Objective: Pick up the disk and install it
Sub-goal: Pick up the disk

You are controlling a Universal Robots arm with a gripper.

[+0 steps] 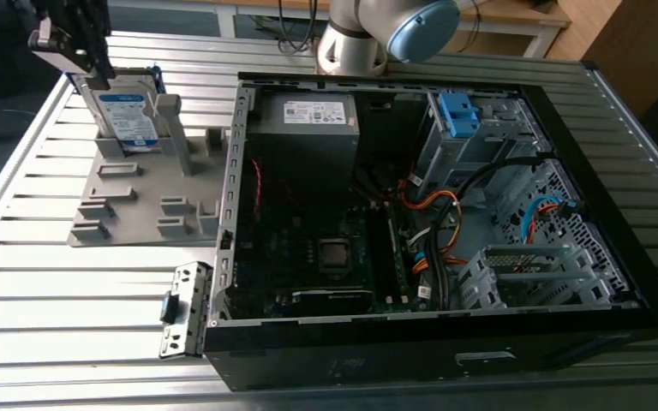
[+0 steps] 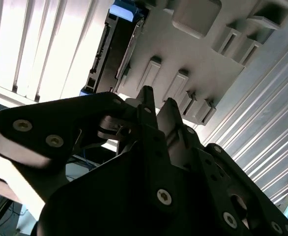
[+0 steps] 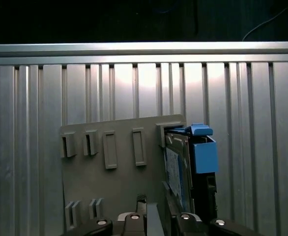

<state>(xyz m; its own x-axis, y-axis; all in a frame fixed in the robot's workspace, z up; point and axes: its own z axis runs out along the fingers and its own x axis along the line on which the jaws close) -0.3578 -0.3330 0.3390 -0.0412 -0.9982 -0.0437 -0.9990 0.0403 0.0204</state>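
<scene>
Two black fingers (image 2: 147, 101) of the gripper (image 2: 158, 104) stand slightly parted in the second wrist view. A narrow gap shows between their tips, and I can see nothing held in it. From the exterior view, the gripper hangs at the far corner on the exterior view's left, right over the top edge of the disk (image 1: 123, 111). I can't tell from here whether it touches the disk.

The disk stands upright on its edge in a slot of a flat grey holder plate (image 1: 134, 201), with its white-and-blue label facing the room and its blue rail frame showing along the sides. In the first wrist view the disk sits at one edge of that plate, just beside the fingers and not between them. The plate carries several other raised slots, all of them bare.

The plate lies on a table of ribbed aluminium slats (image 1: 66, 291). Next to it, towards the exterior view's right, is an open computer case (image 1: 421, 364) lying on its side with the panel off, so the board and orange and blue cables are in plain sight. Inside, near the far wall, a grey metal box (image 1: 304, 141) has a small white sticker. Beside that, a bare blue bracket (image 1: 457, 111) sits at the top of the drive cage. The arm's base (image 1: 358, 43) rises just behind the case.
</scene>
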